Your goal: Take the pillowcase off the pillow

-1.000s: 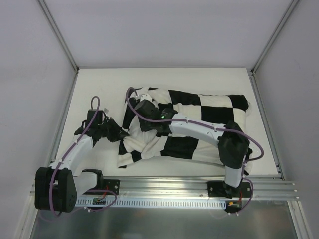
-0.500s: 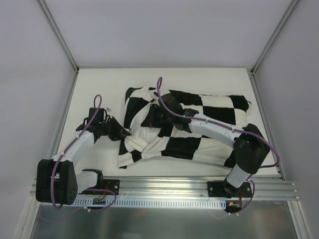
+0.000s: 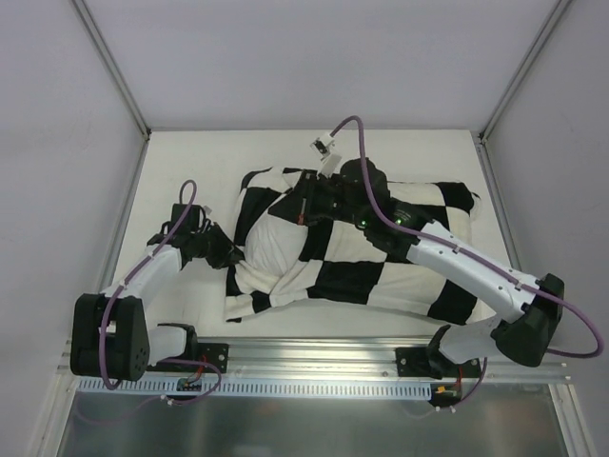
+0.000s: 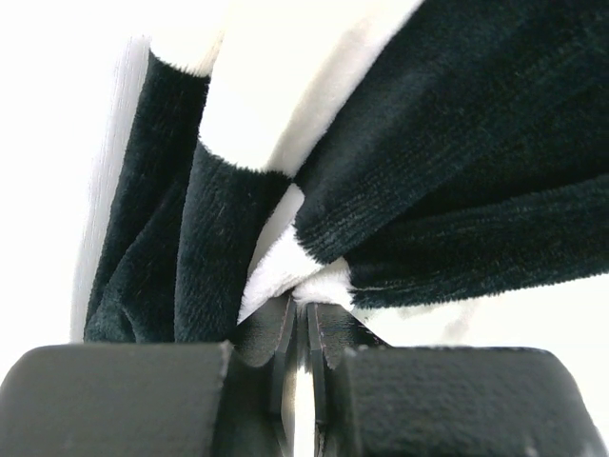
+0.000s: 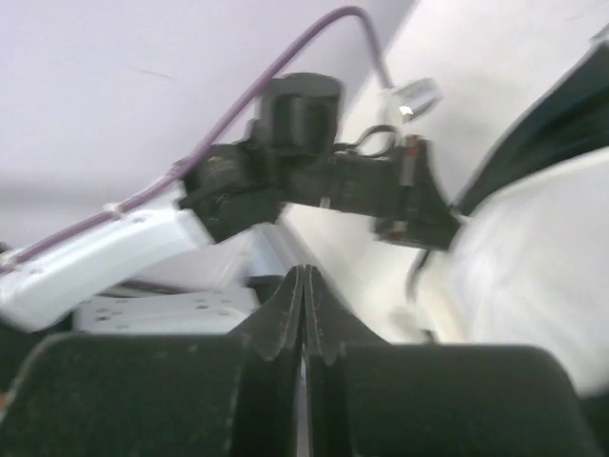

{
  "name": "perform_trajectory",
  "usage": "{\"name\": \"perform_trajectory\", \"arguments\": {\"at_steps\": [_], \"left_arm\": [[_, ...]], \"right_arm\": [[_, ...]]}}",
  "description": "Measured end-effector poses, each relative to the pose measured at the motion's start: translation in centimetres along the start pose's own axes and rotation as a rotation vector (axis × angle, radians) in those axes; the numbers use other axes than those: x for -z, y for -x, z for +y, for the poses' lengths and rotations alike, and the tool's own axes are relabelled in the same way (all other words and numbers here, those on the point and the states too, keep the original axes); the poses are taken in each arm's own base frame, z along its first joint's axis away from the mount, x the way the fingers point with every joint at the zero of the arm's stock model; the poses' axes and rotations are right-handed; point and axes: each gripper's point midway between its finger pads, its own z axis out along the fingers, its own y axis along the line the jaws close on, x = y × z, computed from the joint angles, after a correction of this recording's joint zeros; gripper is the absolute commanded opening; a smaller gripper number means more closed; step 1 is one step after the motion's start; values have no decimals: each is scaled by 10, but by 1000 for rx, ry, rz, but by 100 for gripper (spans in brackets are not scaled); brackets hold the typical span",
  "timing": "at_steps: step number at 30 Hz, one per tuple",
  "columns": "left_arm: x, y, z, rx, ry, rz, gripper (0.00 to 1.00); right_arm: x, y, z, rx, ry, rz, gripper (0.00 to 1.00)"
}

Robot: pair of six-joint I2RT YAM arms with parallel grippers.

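The black and cream checkered pillowcase (image 3: 381, 248) lies across the middle of the table, bunched at its left end. A plain white bulge of the pillow (image 3: 268, 243) shows at that left end. It also shows in the right wrist view (image 5: 519, 286). My left gripper (image 3: 231, 257) is shut on a fold of the pillowcase's left edge (image 4: 285, 271), with cloth pinched at its tips (image 4: 306, 303). My right gripper (image 3: 303, 208) is over the upper left part of the pillowcase. Its jaws are shut with nothing between them (image 5: 303, 271).
The white table (image 3: 190, 162) is walled by pale panels with metal posts at the back corners. An aluminium rail (image 3: 314, 357) runs along the near edge. The right arm's elbow (image 3: 528, 328) hangs out near the right front corner. The left arm (image 5: 304, 171) shows in the right wrist view.
My right arm has swung out, its elbow going right and its gripper moving from the pillow's left end upward. My left gripper has kept its hold, shifting slightly.
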Motion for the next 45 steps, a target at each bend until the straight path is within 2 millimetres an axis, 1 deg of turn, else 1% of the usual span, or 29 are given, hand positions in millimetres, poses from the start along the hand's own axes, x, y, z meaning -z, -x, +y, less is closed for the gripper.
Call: {"name": "perform_trajectory", "arguments": {"at_steps": [1,2,3,4,5,7,8,10,12,14,16,17,20,24,25,26,35,43,44,45], "left_arm": [[1,0,-1,-2,-2,-3,0],[2,1,-1,-5,-4,-9,0],[3,1,-2,-8,-6,-15,0],[5,1,-3,-11,-8,-21,0],[6,2,-4,-13,-9,-27,0],[7,2,-4,-15,-9,-31,0],[7,2,-4,-16,-9,-33,0],[7,2,-4,-17,-11,-35,0],[8,0,-3,-21,-16,-40,0],[9,-2,-1,-27,-23,-49,0],[10,-3,0,-31,-27,-57,0],[11,-3,0,-33,-29,-59,0],[11,-3,0,-34,-31,-60,0],[11,-3,0,-34,-31,-60,0],[11,-3,0,-33,-30,-61,0],[11,-3,0,-33,-30,-61,0],[11,-3,0,-35,-31,-62,0],[11,-4,1,-41,-40,-72,0],[11,-4,0,-42,-41,-73,0],[12,-4,0,-43,-42,-74,0]], "right_arm": [[2,2,2,47,-39,-6,6],[1,4,1,100,-90,-10,19],[-1,2,2,153,-134,-4,34],[-4,-3,2,205,-176,15,61],[-8,-10,1,256,-213,37,71],[-17,-29,-10,361,-289,104,82],[-22,-38,-17,395,-323,131,83],[-28,-61,-44,474,-423,207,83],[-30,-81,-70,548,-507,275,83],[-28,-95,-91,633,-572,313,87],[-24,-103,-102,697,-618,341,91],[-25,-105,-105,719,-632,347,93],[-31,-108,-108,770,-656,366,95],[-37,-114,-123,822,-691,399,99],[-37,-114,-128,838,-706,407,100],[-38,-115,-132,854,-719,415,97],[-46,-122,-168,1006,-821,488,96],[-59,-122,-194,1039,-903,506,97],[-60,-123,-197,1040,-910,509,92],[-61,-123,-199,1040,-913,512,77]]}}
